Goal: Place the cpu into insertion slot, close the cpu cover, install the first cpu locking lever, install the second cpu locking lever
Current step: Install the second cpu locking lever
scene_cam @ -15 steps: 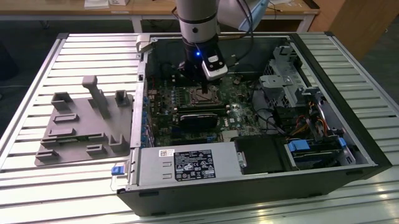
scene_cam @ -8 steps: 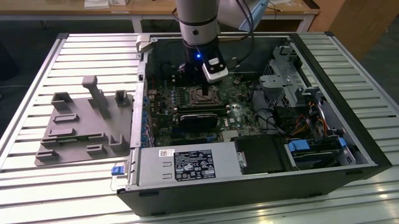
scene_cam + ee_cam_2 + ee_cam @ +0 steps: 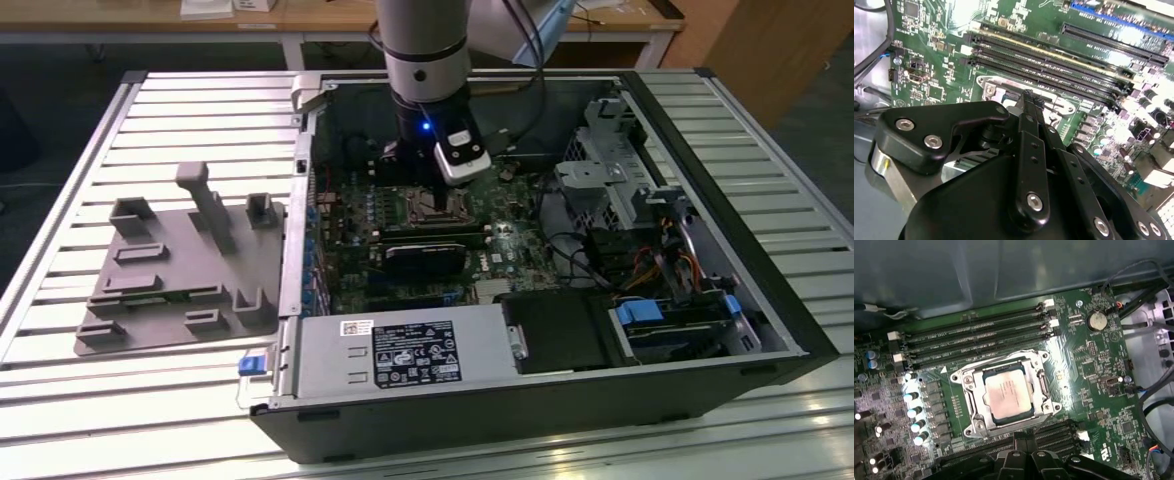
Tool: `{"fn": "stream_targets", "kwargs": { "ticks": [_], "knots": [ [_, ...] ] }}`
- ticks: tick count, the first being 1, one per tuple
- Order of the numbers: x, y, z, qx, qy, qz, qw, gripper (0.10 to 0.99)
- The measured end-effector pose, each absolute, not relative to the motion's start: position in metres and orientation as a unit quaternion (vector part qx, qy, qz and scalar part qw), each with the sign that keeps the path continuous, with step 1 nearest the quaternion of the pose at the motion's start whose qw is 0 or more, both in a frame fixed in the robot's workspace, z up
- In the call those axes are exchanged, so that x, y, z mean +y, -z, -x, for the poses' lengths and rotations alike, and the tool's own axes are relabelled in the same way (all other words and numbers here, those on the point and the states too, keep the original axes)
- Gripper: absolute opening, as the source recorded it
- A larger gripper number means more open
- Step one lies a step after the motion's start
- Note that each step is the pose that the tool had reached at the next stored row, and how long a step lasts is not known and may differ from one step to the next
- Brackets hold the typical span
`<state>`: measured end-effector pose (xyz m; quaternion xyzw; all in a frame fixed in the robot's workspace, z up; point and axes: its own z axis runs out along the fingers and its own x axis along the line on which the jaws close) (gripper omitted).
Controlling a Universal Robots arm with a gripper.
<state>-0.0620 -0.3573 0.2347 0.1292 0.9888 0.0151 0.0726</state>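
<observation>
Probably a robotics lab: slatted metal bench (image 3: 80,250), opened computer case (image 3: 534,400), wooden desks (image 3: 120,15).

1. The cpu (image 3: 1008,395) has a pale silver-grey metal top with a brushed, softly reflective finish, at the centre of the first wrist view.
2. The cpu cover (image 3: 1040,385) around it is dull silver metal, catching bright glare.
3. The motherboard (image 3: 1094,390) is glossy green laminate.
4. The tool (image 3: 1030,97) is matt black, with shiny metal screw heads.
5. The bench (image 3: 80,400) is ribbed pale metal, semi-glossy.
6. The holder block (image 3: 174,285), at the left of the exterior view, looks like matt grey plastic.
</observation>
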Motion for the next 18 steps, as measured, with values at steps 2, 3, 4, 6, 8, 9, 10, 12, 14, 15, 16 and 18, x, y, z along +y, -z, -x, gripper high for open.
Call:
{"fn": "stream_targets", "kwargs": {
  "ticks": [2,3,4,6,8,9,10,12,14,15,16,18],
  "knots": [
    [-0.359,-0.235,0.062,0.989,-0.015,-0.129,0.073,0.102],
    [-0.36,-0.235,0.062,0.989,-0.015,-0.129,0.073,0.102],
    [-0.361,-0.235,0.062,0.989,-0.015,-0.129,0.073,0.102],
    [-0.361,-0.234,0.064,0.989,-0.015,-0.129,0.073,0.102],
    [-0.362,-0.234,0.066,0.989,-0.015,-0.129,0.073,0.102],
    [-0.362,-0.233,0.066,0.989,-0.015,-0.129,0.073,0.102],
    [-0.362,-0.233,0.067,0.989,-0.015,-0.129,0.073,0.102],
    [-0.363,-0.232,0.069,0.989,-0.015,-0.129,0.073,0.102],
    [-0.364,-0.23,0.07,0.989,-0.015,-0.129,0.073,0.102],
    [-0.364,-0.229,0.071,0.989,-0.015,-0.129,0.073,0.102],
    [-0.364,-0.229,0.071,0.989,-0.015,-0.129,0.073,0.102],
    [-0.365,-0.227,0.073,0.989,-0.015,-0.129,0.073,0.102]
  ]
}}
